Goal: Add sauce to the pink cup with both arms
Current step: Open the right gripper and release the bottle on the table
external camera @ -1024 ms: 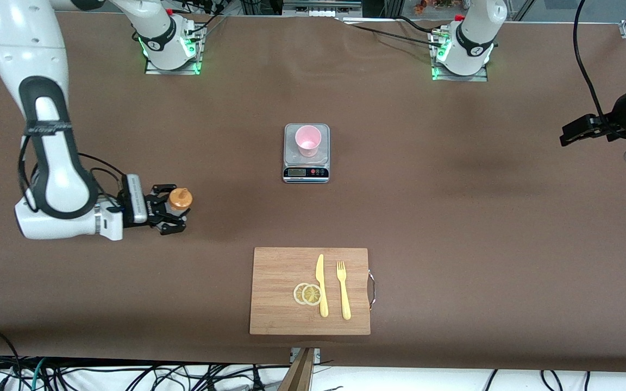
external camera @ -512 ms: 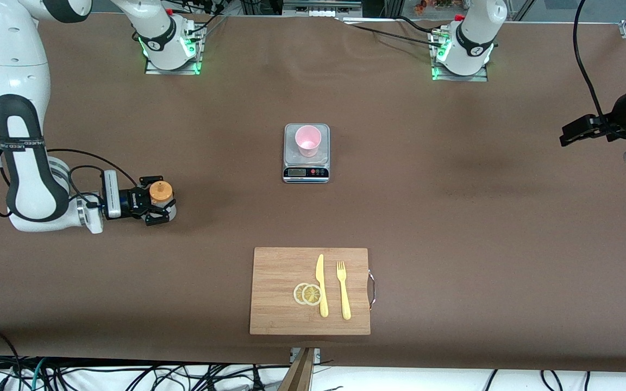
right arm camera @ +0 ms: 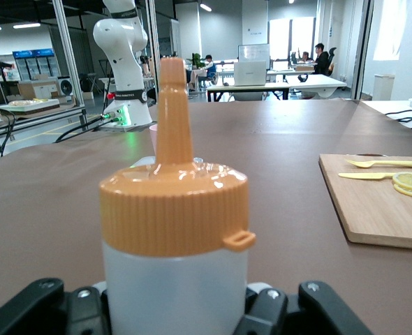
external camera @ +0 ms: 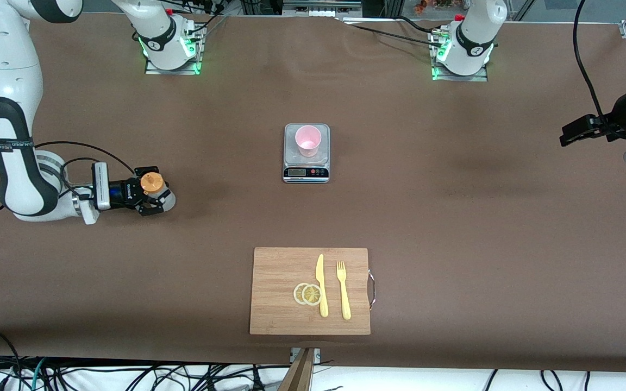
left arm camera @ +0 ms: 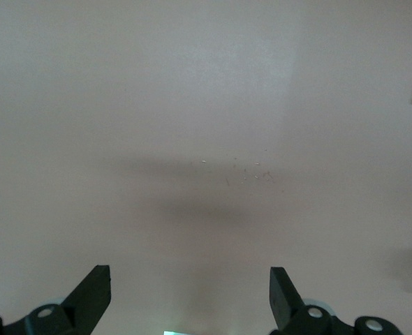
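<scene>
We see the right gripper (external camera: 152, 196) clamped on the upright sauce bottle (external camera: 152, 184) at the right arm's end of the table, held up off the tabletop, while the left gripper (left arm camera: 190, 296) waits spread wide and the pink cup (external camera: 308, 140) stands on the scale (external camera: 306, 172).

You see 2 white jointed arms with black bands: the right arm (external camera: 11, 141) trails a thin black cable, and its black gripper (external camera: 150, 196) has 2 fingers. Green lights glow at both bases.
</scene>
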